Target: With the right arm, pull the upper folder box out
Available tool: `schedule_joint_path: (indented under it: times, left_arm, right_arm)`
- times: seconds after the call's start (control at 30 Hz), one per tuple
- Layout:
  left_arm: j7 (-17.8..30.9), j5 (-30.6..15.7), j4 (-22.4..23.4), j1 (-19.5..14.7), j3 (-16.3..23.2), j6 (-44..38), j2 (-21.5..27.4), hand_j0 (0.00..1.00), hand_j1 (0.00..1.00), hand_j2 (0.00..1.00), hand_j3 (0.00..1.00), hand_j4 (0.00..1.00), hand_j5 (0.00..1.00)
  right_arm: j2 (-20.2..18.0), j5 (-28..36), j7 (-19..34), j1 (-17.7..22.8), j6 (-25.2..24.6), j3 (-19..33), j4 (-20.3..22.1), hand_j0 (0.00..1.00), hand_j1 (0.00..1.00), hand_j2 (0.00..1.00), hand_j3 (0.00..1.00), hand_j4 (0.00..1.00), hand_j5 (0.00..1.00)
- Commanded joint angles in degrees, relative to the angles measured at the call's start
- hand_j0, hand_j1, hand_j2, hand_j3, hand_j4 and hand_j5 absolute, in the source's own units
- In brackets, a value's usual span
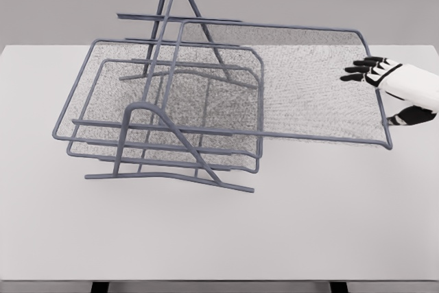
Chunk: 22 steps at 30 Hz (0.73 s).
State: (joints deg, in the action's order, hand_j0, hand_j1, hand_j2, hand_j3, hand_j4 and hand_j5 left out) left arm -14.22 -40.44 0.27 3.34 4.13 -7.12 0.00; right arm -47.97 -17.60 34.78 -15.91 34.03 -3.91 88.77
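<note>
Gripping the upper tray's [302, 84] right rim, seemingly, the right hand [401, 90] curls over it. Risk: pulling further drags the rack [171, 101] or drops the tray free.

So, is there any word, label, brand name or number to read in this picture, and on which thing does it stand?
None: no readable text shows anywhere.
The grey wire-mesh folder rack, its pulled-out upper mesh tray, the white table and the white-and-black right hand all carry no markings.
</note>
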Motion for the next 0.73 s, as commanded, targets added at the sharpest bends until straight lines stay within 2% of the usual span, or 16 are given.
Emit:
schedule_joint_path:
  times: [0.0, 0.13, 0.17, 0.23, 0.27, 0.3, 0.33, 0.43, 0.47, 0.57, 0.7]
  left_arm:
    - [0.1, 0.0, 0.0, 0.1, 0.0, 0.0, 0.0, 1.0, 1.0, 1.0, 1.0, 1.0, 1.0]
    - [0.1, 0.0, 0.0, 0.0, 0.0, 0.0, 0.0, 1.0, 1.0, 1.0, 1.0, 1.0, 1.0]
    - [0.1, 0.0, 0.0, 0.0, 0.0, 0.0, 0.0, 1.0, 1.0, 1.0, 1.0, 1.0, 1.0]
    - [0.1, 0.0, 0.0, 0.0, 0.0, 0.0, 0.0, 1.0, 1.0, 1.0, 1.0, 1.0, 1.0]
    - [0.1, 0.0, 0.0, 0.0, 0.0, 0.0, 0.0, 1.0, 1.0, 1.0, 1.0, 1.0, 1.0]
    - [0.1, 0.0, -0.2, 0.0, 0.0, -0.1, 0.0, 1.0, 1.0, 1.0, 1.0, 1.0, 1.0]
    - [0.2, 0.0, -0.3, 0.0, 0.0, 0.0, 0.0, 1.0, 1.0, 1.0, 1.0, 1.0, 1.0]
    - [0.2, 0.0, -0.4, -0.2, 0.1, -0.1, 0.0, 1.0, 1.0, 1.0, 1.0, 1.0, 1.0]
    - [0.2, 0.0, -0.4, -0.2, 0.0, -0.1, 0.0, 1.0, 1.0, 1.0, 1.0, 1.0, 1.0]
    - [0.2, 0.0, -0.4, -0.2, -0.1, 0.0, 0.0, 1.0, 1.0, 1.0, 1.0, 1.0, 1.0]
    - [0.1, -0.1, -0.4, -0.2, -0.1, 0.0, 0.0, 1.0, 1.0, 1.0, 1.0, 1.0, 1.0]
  right_arm:
    - [-1.9, -12.6, 0.2, 0.2, 1.0, 2.3, -1.8, 1.0, 1.0, 1.0, 1.0, 1.0, 1.0]
    - [-3.2, -12.1, 0.2, 0.2, 1.0, 6.5, -1.8, 1.0, 1.0, 1.0, 1.0, 1.0, 1.0]
    - [-3.2, -9.2, 0.2, 0.2, 1.0, 8.0, -1.8, 1.0, 1.0, 1.0, 1.0, 1.0, 1.0]
    - [-2.9, -7.7, 0.2, -0.1, 1.0, 8.8, -1.5, 1.0, 1.0, 1.0, 1.0, 1.0, 1.0]
    - [-3.4, -3.0, 0.2, -0.7, 1.0, 8.7, -0.4, 1.0, 1.0, 1.0, 1.0, 1.0, 1.0]
    - [-7.1, 0.0, 0.2, -2.3, 1.0, 6.5, 3.4, 1.0, 1.0, 1.0, 1.0, 1.0, 1.0]
    - [-8.5, 4.1, 0.2, -7.3, 1.0, -1.4, 5.2, 1.0, 1.0, 1.0, 1.0, 1.0, 1.0]
    - [-7.2, 4.2, 0.2, -10.6, 1.0, -8.5, 7.4, 1.0, 1.0, 1.0, 1.0, 1.0, 1.0]
    - [-4.2, 4.2, 0.2, -14.0, 1.0, -13.6, 7.4, 1.0, 1.0, 1.0, 1.0, 1.0, 1.0]
    - [-3.6, 4.6, 0.2, -15.6, 1.0, -13.4, 7.7, 1.0, 1.0, 1.0, 1.0, 1.0, 1.0]
    - [-2.9, 4.6, 0.2, -15.3, 1.0, -13.8, 7.7, 1.0, 1.0, 1.0, 1.0, 1.0, 1.0]
